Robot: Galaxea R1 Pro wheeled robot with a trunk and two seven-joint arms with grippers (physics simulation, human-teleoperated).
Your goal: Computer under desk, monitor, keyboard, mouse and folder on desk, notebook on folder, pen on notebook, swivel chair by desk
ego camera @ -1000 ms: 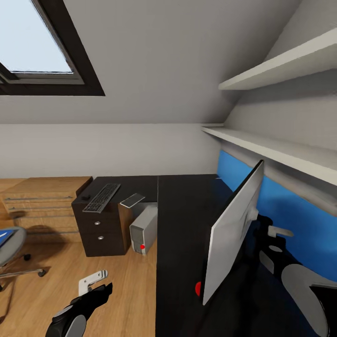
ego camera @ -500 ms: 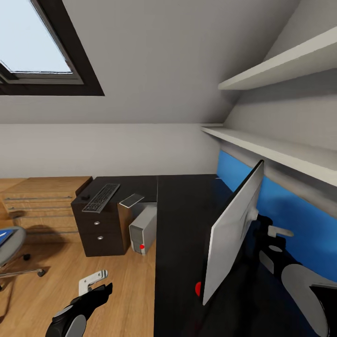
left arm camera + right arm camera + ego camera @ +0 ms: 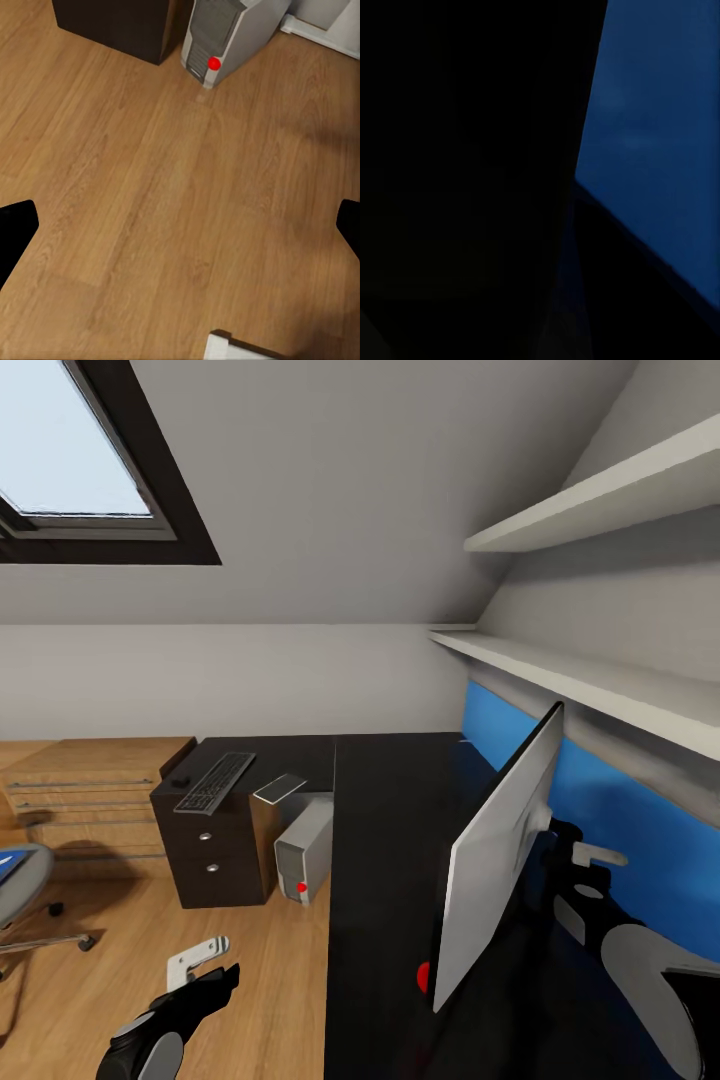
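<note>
Monitor [image 3: 500, 860], the wide white-backed flat screen at lower right, looks top-heavy and fragile; grip its thin edge. Right gripper's [image 3: 585, 870] fingers: cannot tell; left gripper [image 3: 180, 225] spread.

Looked like a home office tucked into an attic bedroom. The ceiling sloped down with a dark-framed skylight [image 3: 95, 470] up at 10 o'clock, and white shelves [image 3: 600, 495] ran along the wall at 2 o'clock. A black L-shaped desk [image 3: 385, 830] with a blue back panel [image 3: 650, 830] took up the middle, wood floor [image 3: 270, 980] below it, a light wooden drawer unit [image 3: 95, 795] at 9 o'clock, plus a grey swivel chair [image 3: 20, 885] by the edge.
</note>
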